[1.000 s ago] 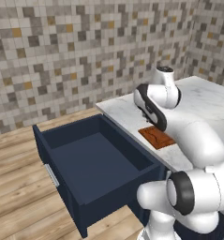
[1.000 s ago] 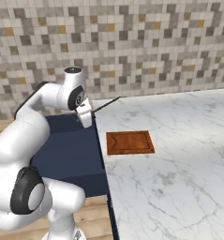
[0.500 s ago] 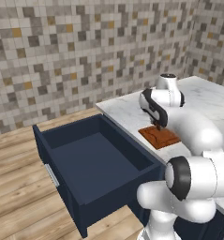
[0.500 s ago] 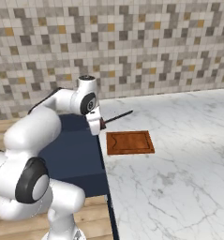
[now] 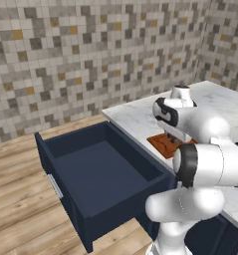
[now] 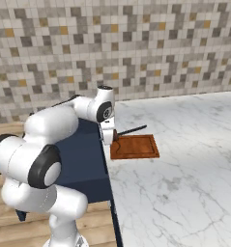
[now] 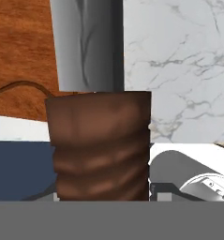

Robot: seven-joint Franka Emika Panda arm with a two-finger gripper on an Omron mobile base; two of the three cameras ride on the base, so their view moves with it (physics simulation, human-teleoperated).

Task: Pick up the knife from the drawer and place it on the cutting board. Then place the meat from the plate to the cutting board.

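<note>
Hand view is looking straight down the knife [image 7: 97, 140]: the ribbed reddish-brown handle is filling the near part of the frame and the pale blade is running away from it, over the seam where the cutting board [image 7: 19, 56] is meeting the marble counter [image 7: 179, 65]. The tool's fingertips themselves are sitting behind the handle, so I cannot read their gap directly; judging from how the handle is sitting against the camera, the tool is closed on it.

Right base view is showing the tool [image 6: 108, 136] hanging at the counter's near-left edge, just over the board's left end [image 6: 135, 146], with the blade [image 6: 132, 130] sticking out toward the board's far side. Nearer, the drawer [image 5: 98, 179] is standing wide open below that edge.

Main risk, as I judge it: the handle is sitting close to the counter's edge, so letting go here could leave the knife overhanging the board's left end and tip it back into the drawer. Lowering too steeply could also jam the blade tip into the board and twist the handle in the grip. Neither the plate nor the meat is identifiable from these angles.
</note>
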